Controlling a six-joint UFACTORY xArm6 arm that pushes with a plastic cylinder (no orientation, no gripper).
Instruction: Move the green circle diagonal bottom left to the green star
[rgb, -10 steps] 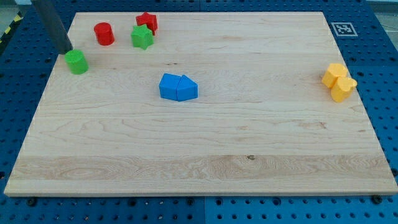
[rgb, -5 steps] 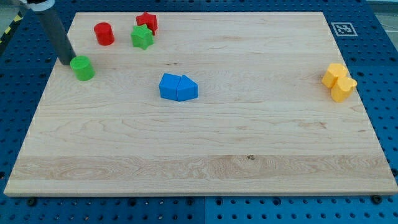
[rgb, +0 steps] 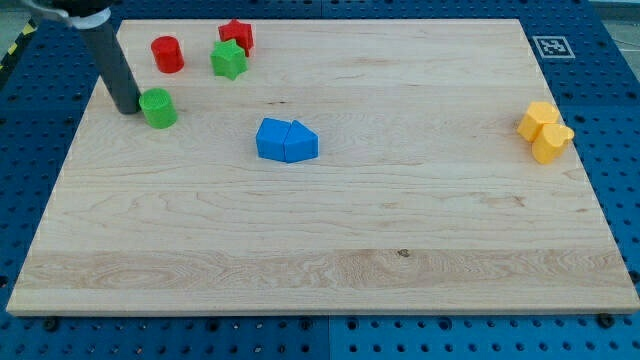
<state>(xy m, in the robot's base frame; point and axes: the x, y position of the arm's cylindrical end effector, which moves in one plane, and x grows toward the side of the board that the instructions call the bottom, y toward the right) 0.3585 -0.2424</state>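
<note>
The green circle (rgb: 158, 108) sits near the board's upper left. My tip (rgb: 128, 108) touches its left side. The green star (rgb: 229, 60) lies up and to the right of the circle, near the view's top. A red star (rgb: 237, 36) touches the green star from above and right. A red circle (rgb: 167, 54) stands to the left of the green star, above the green circle.
Two blue blocks (rgb: 286, 140) lie joined together near the board's middle. Two yellow blocks (rgb: 544, 131) sit together at the right edge. The wooden board (rgb: 330, 250) rests on a blue perforated table. A marker tag (rgb: 553, 46) is at the top right.
My tip has moved right and slightly down, pushing the green circle to the right, from the left edge to below the red circle. The other blocks have not moved.
</note>
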